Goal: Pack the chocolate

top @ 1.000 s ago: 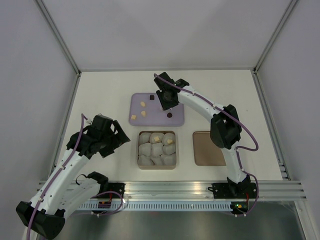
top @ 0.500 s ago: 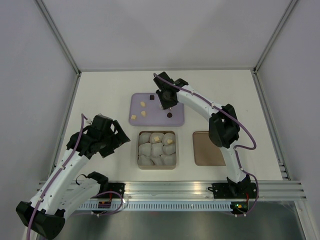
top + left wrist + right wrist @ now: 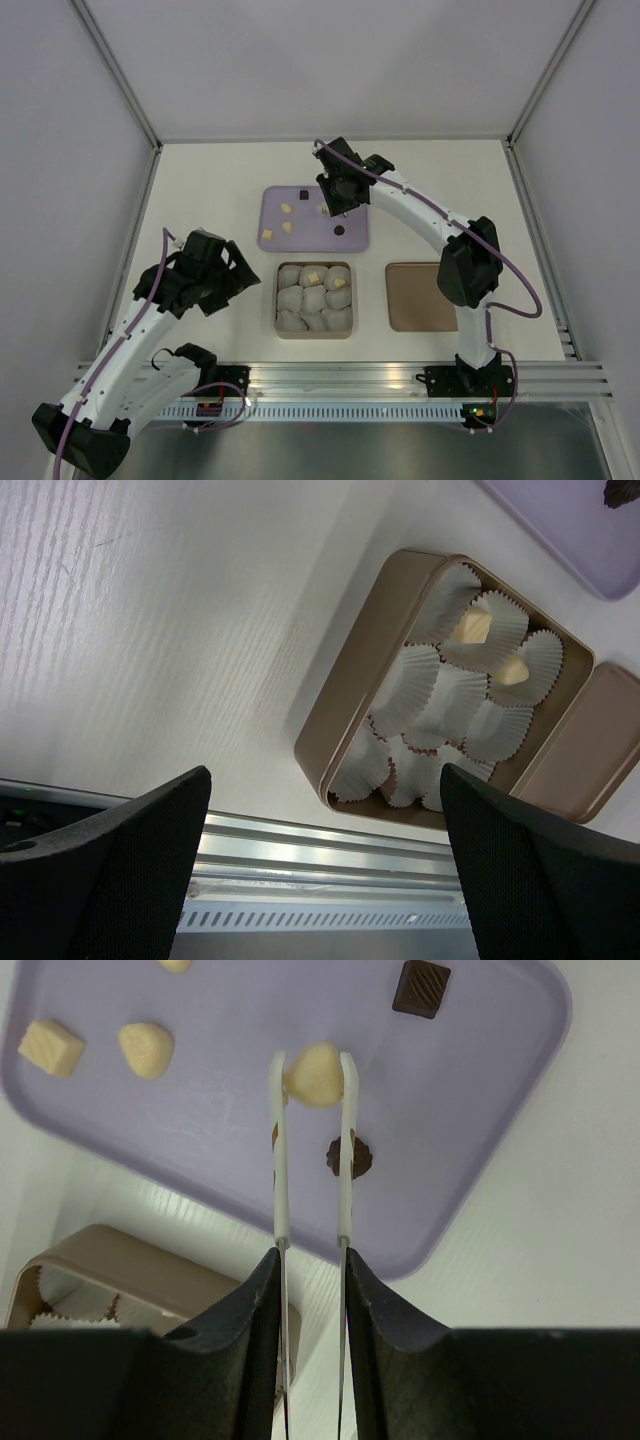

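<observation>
Pick-up stage of the chocolate packing. Compared with one second earlier, the right pincer (image 3: 313, 1070) has been narrowed until its two thin fingertips (image 3: 277, 1075) press on opposite sides of a rounded cream-yellow chocolate piece (image 3: 313, 1078), so that the piece is gripped. The right arm's elbow has been swung out toward 3 o'clock. The piece has been raised clear of the flat lilac plastic tray (image 3: 480, 1110). The left pincer (image 3: 325, 775) is unchanged: its jaws are held fully apart and nothing is carried, at 9 o'clock of the square tan box (image 3: 330, 720). The change is taken to mean that a third piece is secured and that transfer to the box, at 6 o'clock of the tray, is the step due next.

Eight chocolates are counted in all: five on the tray, the gripped one, and two in the box. On the tray three are cream-yellow and two dark brown: in the top view, a ridged square (image 3: 420, 988) at 11 o'clock of the gripped piece and a round one (image 3: 349, 1157) at 4 o'clock. The two packed cream-yellow pieces (image 3: 473, 628) each sit in a white fluted paper cup (image 3: 412, 680). Nine cups appear to line the box, three rows of three, seven unfilled. One flat brown square lid (image 3: 415, 296) lies on the white worktop (image 3: 200, 190) at 3 o'clock of the box.
</observation>
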Controlling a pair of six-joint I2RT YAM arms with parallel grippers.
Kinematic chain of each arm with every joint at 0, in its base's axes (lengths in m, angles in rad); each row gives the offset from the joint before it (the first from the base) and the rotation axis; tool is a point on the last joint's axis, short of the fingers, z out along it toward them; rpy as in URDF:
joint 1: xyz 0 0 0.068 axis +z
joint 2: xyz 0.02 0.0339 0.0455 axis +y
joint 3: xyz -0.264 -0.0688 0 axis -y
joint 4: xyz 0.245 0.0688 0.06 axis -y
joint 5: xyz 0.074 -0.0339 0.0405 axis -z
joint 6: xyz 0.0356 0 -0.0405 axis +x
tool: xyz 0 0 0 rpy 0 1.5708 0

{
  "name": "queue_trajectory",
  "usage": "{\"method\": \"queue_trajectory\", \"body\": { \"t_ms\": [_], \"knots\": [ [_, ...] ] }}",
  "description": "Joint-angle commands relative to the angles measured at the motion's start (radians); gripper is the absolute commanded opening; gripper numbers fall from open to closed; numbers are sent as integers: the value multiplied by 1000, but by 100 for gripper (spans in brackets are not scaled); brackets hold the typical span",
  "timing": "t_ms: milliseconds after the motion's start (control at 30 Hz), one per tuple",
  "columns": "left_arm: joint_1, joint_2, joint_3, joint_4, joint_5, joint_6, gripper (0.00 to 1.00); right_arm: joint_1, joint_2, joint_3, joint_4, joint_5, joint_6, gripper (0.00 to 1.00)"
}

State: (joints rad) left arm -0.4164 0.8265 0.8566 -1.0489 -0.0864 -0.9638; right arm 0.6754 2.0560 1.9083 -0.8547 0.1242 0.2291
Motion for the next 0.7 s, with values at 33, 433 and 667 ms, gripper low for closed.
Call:
{"method": "queue_trajectory", "body": {
  "t_ms": [33, 433, 667],
  "knots": [
    [4, -15, -11, 20, 1, -30, 100, 42, -154, -63, 28, -44, -20, 18],
    [4, -27, -25, 15, -1, -42, 99, 282, -318, -181, 9, -112, 110, 17],
    [4, -26, -27, 15, -3, -38, 100, 335, -292, -221, 17, -109, 113, 17]
  ]
}}
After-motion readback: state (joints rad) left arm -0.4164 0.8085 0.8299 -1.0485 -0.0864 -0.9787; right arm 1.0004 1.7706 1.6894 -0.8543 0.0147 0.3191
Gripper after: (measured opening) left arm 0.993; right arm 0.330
